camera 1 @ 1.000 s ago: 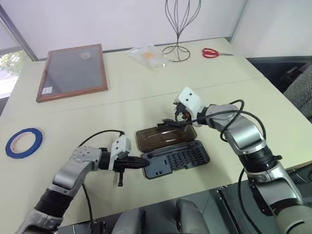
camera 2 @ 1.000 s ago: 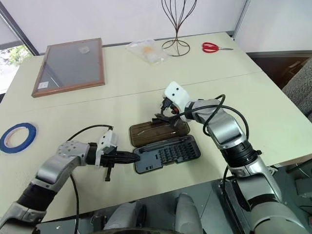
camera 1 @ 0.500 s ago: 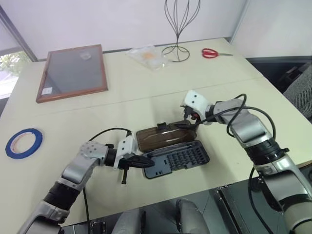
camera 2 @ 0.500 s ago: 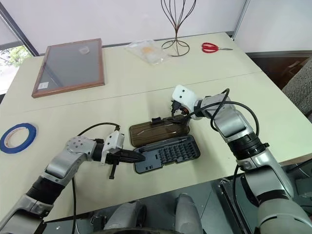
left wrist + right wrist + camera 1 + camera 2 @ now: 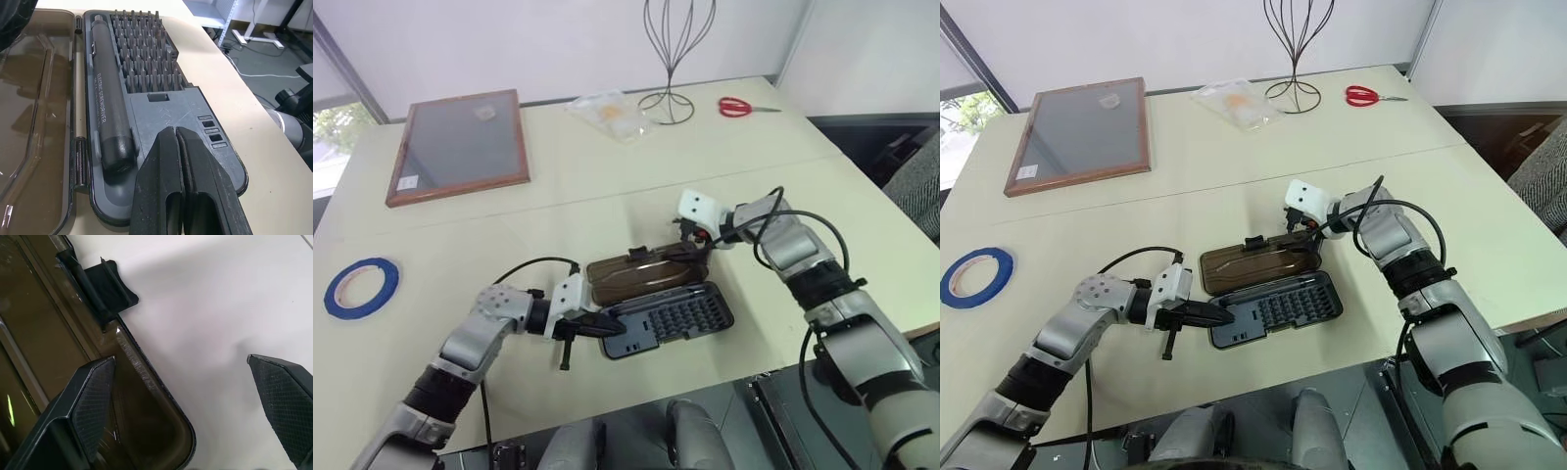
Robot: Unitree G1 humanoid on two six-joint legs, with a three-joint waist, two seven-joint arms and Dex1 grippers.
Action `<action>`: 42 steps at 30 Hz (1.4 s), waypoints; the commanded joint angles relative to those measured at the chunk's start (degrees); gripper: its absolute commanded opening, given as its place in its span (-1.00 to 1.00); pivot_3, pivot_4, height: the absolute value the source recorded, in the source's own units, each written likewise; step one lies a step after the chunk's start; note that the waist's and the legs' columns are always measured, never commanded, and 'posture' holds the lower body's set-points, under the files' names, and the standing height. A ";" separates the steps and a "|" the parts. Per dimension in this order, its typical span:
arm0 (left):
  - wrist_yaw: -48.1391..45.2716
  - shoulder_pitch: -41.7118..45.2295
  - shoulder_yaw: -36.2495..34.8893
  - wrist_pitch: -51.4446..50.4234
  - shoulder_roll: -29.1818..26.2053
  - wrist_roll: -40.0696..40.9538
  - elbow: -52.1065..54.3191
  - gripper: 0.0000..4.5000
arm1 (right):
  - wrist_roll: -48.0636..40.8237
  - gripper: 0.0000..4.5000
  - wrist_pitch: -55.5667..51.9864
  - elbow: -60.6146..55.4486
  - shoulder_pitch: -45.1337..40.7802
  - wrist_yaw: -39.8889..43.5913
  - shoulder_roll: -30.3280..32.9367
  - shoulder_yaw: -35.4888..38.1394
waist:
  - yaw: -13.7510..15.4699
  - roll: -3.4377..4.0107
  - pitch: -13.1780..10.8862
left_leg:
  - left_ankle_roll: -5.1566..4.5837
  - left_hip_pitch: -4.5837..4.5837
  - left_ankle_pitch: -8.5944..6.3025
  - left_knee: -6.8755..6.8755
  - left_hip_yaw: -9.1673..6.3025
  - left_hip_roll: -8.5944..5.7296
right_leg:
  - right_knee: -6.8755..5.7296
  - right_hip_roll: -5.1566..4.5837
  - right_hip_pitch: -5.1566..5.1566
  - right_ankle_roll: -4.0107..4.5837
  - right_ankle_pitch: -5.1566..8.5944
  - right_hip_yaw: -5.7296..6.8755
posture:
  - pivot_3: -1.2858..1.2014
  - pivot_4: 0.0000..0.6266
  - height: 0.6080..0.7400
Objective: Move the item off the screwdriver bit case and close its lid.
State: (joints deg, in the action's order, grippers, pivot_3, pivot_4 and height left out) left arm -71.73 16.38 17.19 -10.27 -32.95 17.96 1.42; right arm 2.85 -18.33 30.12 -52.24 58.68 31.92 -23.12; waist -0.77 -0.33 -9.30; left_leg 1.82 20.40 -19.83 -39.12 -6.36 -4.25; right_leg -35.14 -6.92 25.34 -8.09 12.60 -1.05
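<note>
The blue tape roll, the item, lies flat on the table at the far left, well away from the case. The screwdriver bit case sits open near the table's front edge, with rows of bits and a dark driver inside. Its smoky brown lid is folded back behind it. My left gripper is shut, its tips resting on the case's left end. My right gripper is open at the lid's far right corner. One of its fingers is over the lid, the other over bare table, near the latch tab.
A wooden-framed grey board lies at the back left. A wire stand, a clear plastic bag and red scissors are along the back edge. The table's front edge runs just below the case.
My right gripper has moved right along the lid and sunk down to its far right corner, staying open. The left gripper has shifted slightly right, further onto the case.
</note>
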 commanded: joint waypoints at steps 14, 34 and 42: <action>3.01 -2.30 1.13 -0.84 0.23 -3.09 -1.30 -1.00 | 4.03 -0.49 6.66 7.25 -3.74 6.86 -4.22 -0.35 | -0.27 0.04 0.06 | 0.01 -0.07 0.01 0.00 0.00 0.00 | -0.03 0.00 -0.04 0.00 0.00 0.00 | 0.03 -0.52 1.00; 4.05 -2.42 0.57 -0.45 -0.13 -3.03 -1.81 -1.00 | 12.42 -0.68 18.26 28.90 -10.61 13.33 -10.47 -3.94 | -0.47 0.32 0.67 | 0.03 -0.66 0.01 0.14 -0.02 0.03 | -0.03 0.05 -0.56 0.01 0.01 -0.01 | 0.03 -0.52 1.00; 4.47 -2.31 -0.06 -0.62 -0.18 -2.82 -1.92 -1.00 | 15.16 -0.98 22.98 31.73 -12.15 15.25 -11.69 -4.49 | -0.83 0.30 0.84 | 0.00 -1.01 0.00 0.27 -0.06 0.08 | -0.02 0.11 -0.84 0.02 0.01 -0.01 | 0.03 -0.52 1.00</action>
State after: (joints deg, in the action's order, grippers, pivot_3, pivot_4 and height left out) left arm -68.25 14.95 17.04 -9.70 -32.48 17.15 1.37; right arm 16.62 4.56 59.45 -66.06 73.51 21.38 -26.11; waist -1.61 -0.03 -8.46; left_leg 1.82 19.39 -19.84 -38.85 -6.42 -4.17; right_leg -35.15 -6.82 24.50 -8.07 12.61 -1.07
